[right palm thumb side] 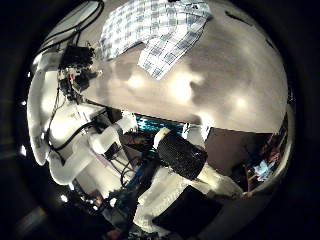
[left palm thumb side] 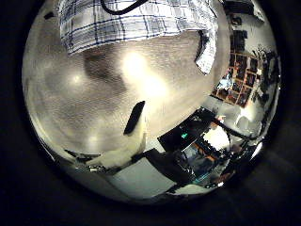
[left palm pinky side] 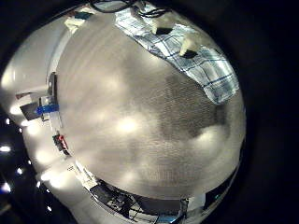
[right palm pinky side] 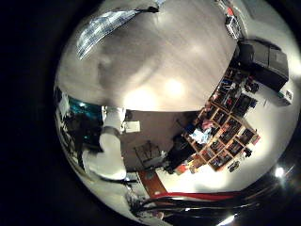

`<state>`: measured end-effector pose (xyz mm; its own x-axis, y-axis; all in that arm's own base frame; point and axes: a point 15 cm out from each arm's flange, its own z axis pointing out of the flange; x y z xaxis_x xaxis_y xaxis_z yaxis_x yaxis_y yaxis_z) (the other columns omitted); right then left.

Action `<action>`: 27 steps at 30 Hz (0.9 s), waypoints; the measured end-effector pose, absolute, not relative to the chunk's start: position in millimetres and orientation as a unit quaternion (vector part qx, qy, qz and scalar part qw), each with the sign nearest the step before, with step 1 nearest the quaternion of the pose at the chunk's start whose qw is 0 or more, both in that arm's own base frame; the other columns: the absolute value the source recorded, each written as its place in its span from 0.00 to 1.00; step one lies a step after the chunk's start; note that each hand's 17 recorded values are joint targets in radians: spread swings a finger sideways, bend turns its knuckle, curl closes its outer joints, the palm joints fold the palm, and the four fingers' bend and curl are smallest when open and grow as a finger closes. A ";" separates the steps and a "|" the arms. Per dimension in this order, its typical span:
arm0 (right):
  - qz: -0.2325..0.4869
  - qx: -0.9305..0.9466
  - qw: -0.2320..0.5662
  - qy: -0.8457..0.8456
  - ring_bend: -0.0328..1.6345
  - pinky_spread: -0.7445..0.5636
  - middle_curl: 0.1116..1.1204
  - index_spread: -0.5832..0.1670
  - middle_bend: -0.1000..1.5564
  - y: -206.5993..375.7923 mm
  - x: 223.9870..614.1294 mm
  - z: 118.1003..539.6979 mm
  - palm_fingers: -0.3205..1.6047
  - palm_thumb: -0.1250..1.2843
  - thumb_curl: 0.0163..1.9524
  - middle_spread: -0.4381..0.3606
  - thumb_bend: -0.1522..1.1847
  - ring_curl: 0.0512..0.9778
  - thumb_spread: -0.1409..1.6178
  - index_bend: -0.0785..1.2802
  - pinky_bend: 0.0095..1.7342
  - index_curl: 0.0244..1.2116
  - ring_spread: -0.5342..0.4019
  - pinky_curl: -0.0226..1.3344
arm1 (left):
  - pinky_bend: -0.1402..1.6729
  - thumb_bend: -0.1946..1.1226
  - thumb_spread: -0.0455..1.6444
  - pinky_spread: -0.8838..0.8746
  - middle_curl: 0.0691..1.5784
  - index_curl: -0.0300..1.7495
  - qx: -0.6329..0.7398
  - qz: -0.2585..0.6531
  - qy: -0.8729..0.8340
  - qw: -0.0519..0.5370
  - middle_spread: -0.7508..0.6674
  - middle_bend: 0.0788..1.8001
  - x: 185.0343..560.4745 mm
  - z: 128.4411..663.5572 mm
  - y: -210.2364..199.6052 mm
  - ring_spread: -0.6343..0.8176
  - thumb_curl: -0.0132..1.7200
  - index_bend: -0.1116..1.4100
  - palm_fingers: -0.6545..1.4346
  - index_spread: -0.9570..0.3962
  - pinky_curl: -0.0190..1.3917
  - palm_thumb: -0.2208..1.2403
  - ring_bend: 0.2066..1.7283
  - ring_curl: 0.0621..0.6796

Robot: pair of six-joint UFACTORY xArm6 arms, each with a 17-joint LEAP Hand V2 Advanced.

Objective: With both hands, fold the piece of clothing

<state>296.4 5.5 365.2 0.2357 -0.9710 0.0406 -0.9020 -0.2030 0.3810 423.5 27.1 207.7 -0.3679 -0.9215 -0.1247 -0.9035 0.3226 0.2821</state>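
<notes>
Looking out from the left hand's palm first, we see the table (left palm pinky side: 131, 112) filling most of the little finger side view, bare and broad beneath it. The piece of clothing (left palm pinky side: 182, 51), a checked shirt, lies flat on the table towards one of its edges, well apart from the palm. From the thumb side of the same palm the table (left palm thumb side: 94, 94) again takes up the middle. There the checked shirt (left palm thumb side: 132, 24) spreads wide along the far part of the tabletop, with one corner of cloth (left palm thumb side: 207, 52) hanging near the table's edge. Some of the left hand's fingers show in the two views, but we cannot tell whether it holds anything. From the right hand's thumb side the shirt (right palm thumb side: 155, 35) lies on the table (right palm thumb side: 230, 80) close to an edge, a flap of it reaching inward over the tabletop. A hand (right palm thumb side: 75, 62) on a robot arm sits just beside that edge; we cannot tell which hand it is, nor how its fingers stand. Farthest off, in the right little finger side view, the shirt (right palm pinky side: 99, 33) is only a small patch at the far end of the table (right palm pinky side: 169, 56). We cannot tell the right hand's state either.
</notes>
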 end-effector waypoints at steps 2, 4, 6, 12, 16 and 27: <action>-0.106 0.769 0.167 -0.608 0.38 0.84 0.26 0.24 0.23 6.4 296.4 363.9 0.33 0.39 0.14 0.44 0.10 0.16 0.82 0.19 0.32 0.24 0.53 0.13 | 0.25 0.13 0.63 0.62 0.21 0.22 0.562 -0.156 -0.812 0.031 0.57 0.07 427.0 205.0 24.5 0.56 0.19 0.19 0.42 0.63 0.27 0.36 0.30 0.22; -0.106 0.770 0.166 -0.607 0.38 0.83 0.26 0.24 0.23 6.4 296.8 363.8 0.33 0.39 0.14 0.44 0.10 0.16 0.82 0.19 0.32 0.24 0.53 0.13 | 0.24 0.13 0.64 0.62 0.21 0.23 0.560 -0.161 -0.812 0.035 0.56 0.07 429.1 201.2 21.4 0.55 0.19 0.20 0.43 0.62 0.27 0.37 0.30 0.22; -0.106 0.770 0.166 -0.607 0.38 0.83 0.26 0.24 0.22 6.8 296.8 363.7 0.33 0.39 0.14 0.44 0.10 0.16 0.82 0.19 0.32 0.24 0.53 0.13 | 0.24 0.14 0.64 0.61 0.21 0.23 0.559 -0.168 -0.811 0.039 0.55 0.07 429.6 197.6 19.3 0.54 0.19 0.19 0.44 0.62 0.27 0.38 0.30 0.22; -0.108 0.770 0.166 -0.607 0.37 0.83 0.26 0.24 0.22 7.0 296.6 362.8 0.33 0.39 0.14 0.44 0.10 0.16 0.82 0.18 0.32 0.24 0.54 0.13 | 0.22 0.13 0.65 0.60 0.21 0.23 0.557 -0.182 -0.809 0.047 0.54 0.07 431.3 184.5 13.9 0.53 0.19 0.20 0.45 0.62 0.27 0.40 0.29 0.21; -0.108 0.769 0.166 -0.607 0.37 0.83 0.26 0.24 0.22 6.3 296.6 362.8 0.33 0.39 0.14 0.45 0.10 0.16 0.82 0.18 0.31 0.24 0.53 0.13 | 0.20 0.14 0.66 0.59 0.22 0.24 0.554 -0.190 -0.809 0.052 0.50 0.10 430.9 178.3 13.3 0.49 0.19 0.20 0.49 0.60 0.26 0.42 0.29 0.21; -0.109 0.770 0.166 -0.606 0.37 0.83 0.26 0.24 0.21 7.9 296.2 362.2 0.33 0.39 0.14 0.45 0.11 0.17 0.82 0.18 0.31 0.24 0.54 0.14 | 0.18 0.16 0.76 0.38 0.35 0.33 0.552 -0.202 -0.807 0.063 0.26 0.40 422.6 194.9 11.0 0.18 0.19 0.39 0.80 0.42 0.20 0.52 0.37 0.28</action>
<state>296.2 7.9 362.2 0.2417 -0.9698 0.0323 -0.8975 -0.2107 0.3875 422.6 11.0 194.9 -0.3838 -0.9154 -0.1215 -0.8649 0.3102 0.3945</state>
